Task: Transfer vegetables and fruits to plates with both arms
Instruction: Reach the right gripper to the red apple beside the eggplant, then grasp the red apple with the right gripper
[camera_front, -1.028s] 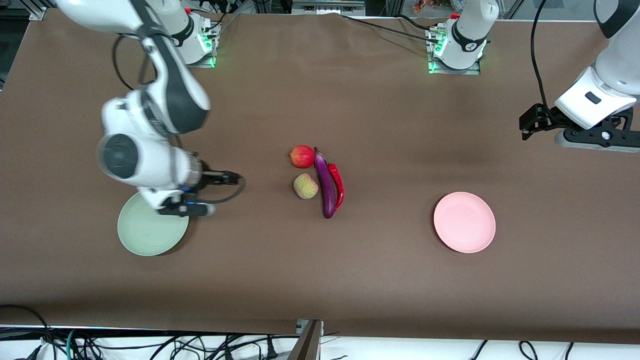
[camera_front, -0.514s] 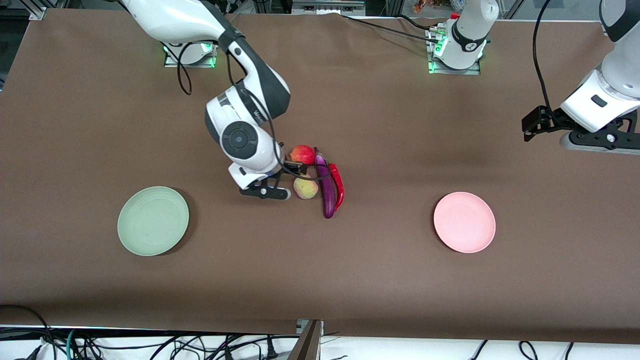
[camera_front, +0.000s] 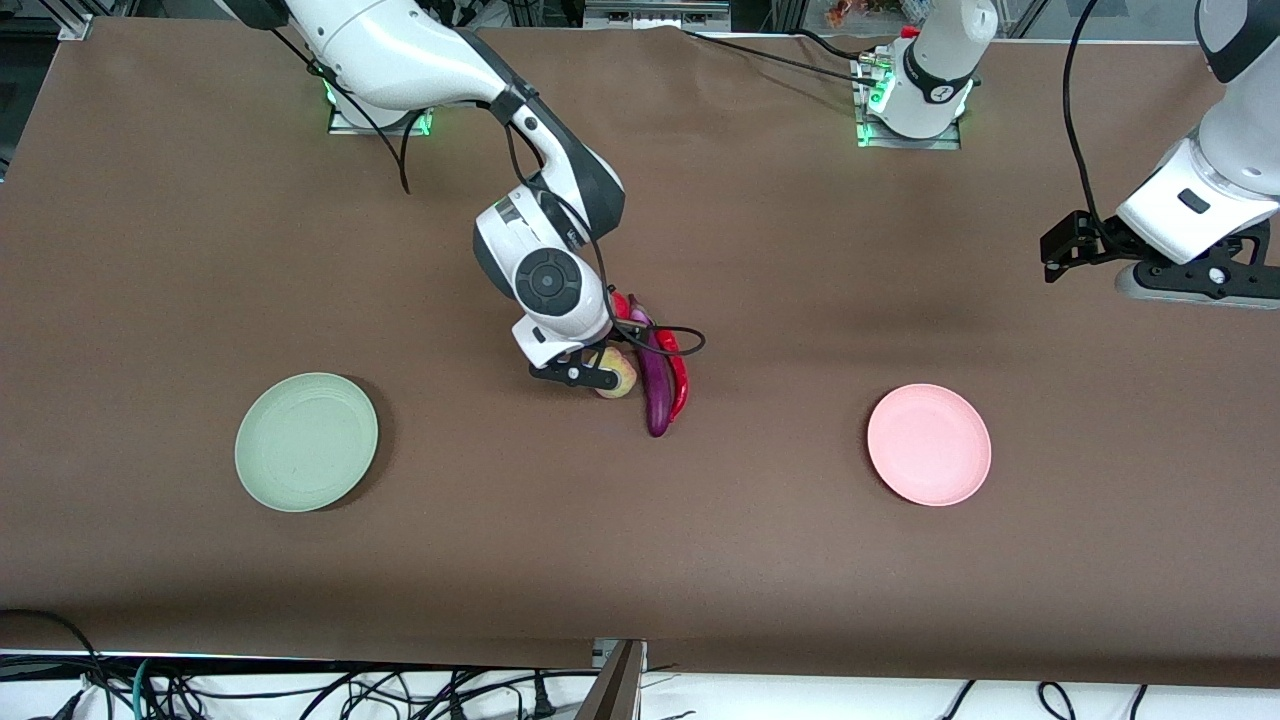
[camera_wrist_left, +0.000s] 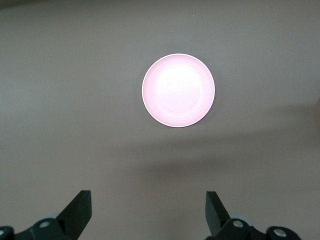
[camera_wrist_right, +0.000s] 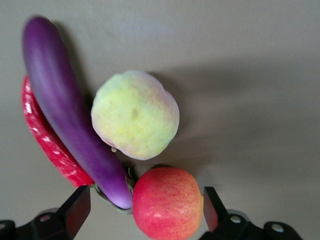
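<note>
Mid-table lie a red apple (camera_wrist_right: 167, 204), a yellow-green peach (camera_wrist_right: 135, 121), a purple eggplant (camera_wrist_right: 70, 115) and a red chili (camera_wrist_right: 47, 142), all touching. My right gripper (camera_wrist_right: 145, 200) hangs open low over them, its fingers either side of the apple and the eggplant's stem end. In the front view its wrist (camera_front: 545, 283) hides most of the apple; the peach (camera_front: 622, 376), eggplant (camera_front: 656, 392) and chili (camera_front: 681, 378) show. My left gripper (camera_front: 1062, 245) waits open over bare table at the left arm's end. It faces the pink plate (camera_wrist_left: 178, 90). The green plate (camera_front: 306, 441) holds nothing.
The pink plate (camera_front: 929, 444) lies toward the left arm's end, nearer the front camera than the pile. A brown cloth (camera_front: 760, 560) covers the whole table. Black cables hang below its front edge.
My right arm has swung from over the green plate across to the pile of fruit and vegetables. The left arm has barely shifted. Nothing on the table has moved.
</note>
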